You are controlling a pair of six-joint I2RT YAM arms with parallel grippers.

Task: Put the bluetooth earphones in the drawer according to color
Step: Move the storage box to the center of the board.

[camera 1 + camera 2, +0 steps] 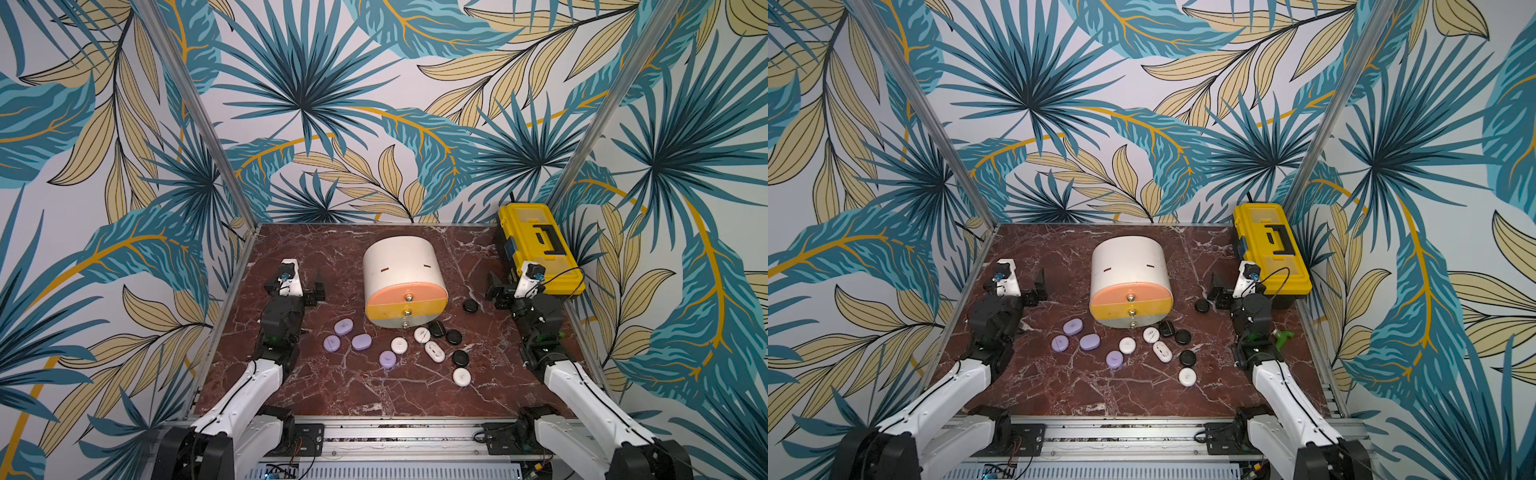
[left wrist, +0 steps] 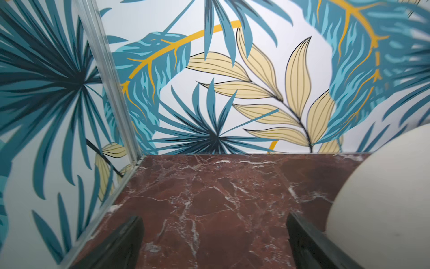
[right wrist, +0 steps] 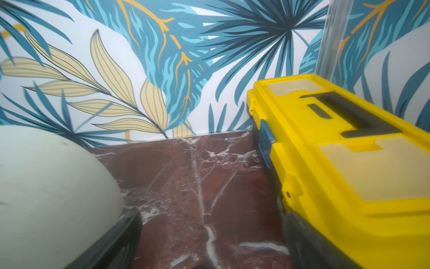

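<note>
Wide-spread jaws over marble tabletop [image 2: 209, 198]; cream drawer [image 2: 384, 186] close alongside.

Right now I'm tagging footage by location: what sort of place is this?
Likely a robot test booth: leaf-print walls on aluminium posts enclose a marble-look tabletop, with arms mounted on a front rail.

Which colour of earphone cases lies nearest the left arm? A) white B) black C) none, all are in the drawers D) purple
D: the four purple cases lie on the table on the left arm's side, with the white cases and black cases farther toward the right.
</note>
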